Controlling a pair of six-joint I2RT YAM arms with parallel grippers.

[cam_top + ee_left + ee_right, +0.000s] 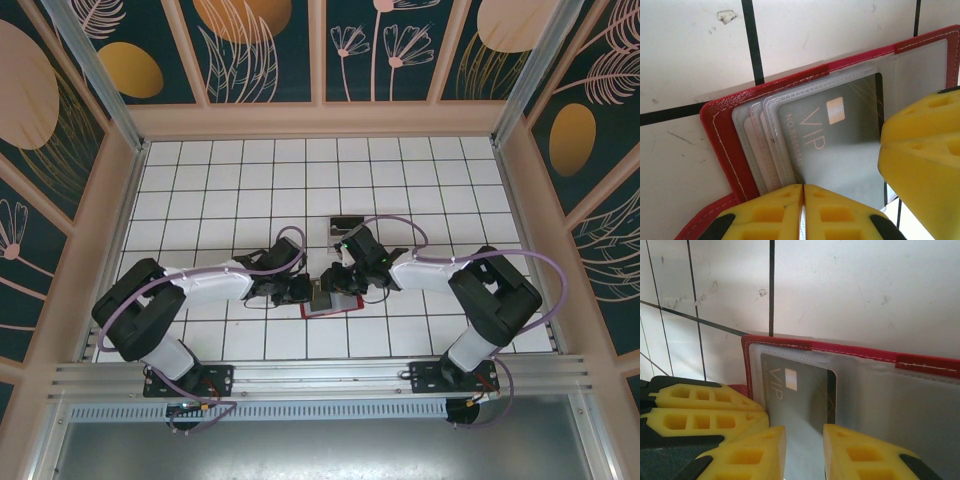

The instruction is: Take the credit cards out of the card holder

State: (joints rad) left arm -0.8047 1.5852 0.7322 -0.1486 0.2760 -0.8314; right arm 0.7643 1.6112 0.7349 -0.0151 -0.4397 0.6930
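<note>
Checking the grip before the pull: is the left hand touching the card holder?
Touching. The left wrist view shows the left hand clamped shut on the card holder at its near edge.

Work surface: a table top (250,180) of white square tiles with thin black grid lines, level and evenly lit. The left wrist view shows a small chip (726,16) and fine scratches in the glaze. The right wrist view shows faint scuffs (705,292) near a grid line.

Enclosure: pale wooden framing (320,118) bounds the table on three sides. Wall panels (265,50) carry a dark teal print of peach and ochre discs with outlined leaves and flowers. Metal corner posts (92,62) rise at the rear left and rear right.

Near edge: an aluminium rail (320,375) runs the full width, with a slotted strip (320,410) below it and a grey metal sheet (320,450) beneath that.

Lighting: bright and diffuse, with soft shadows.
</note>
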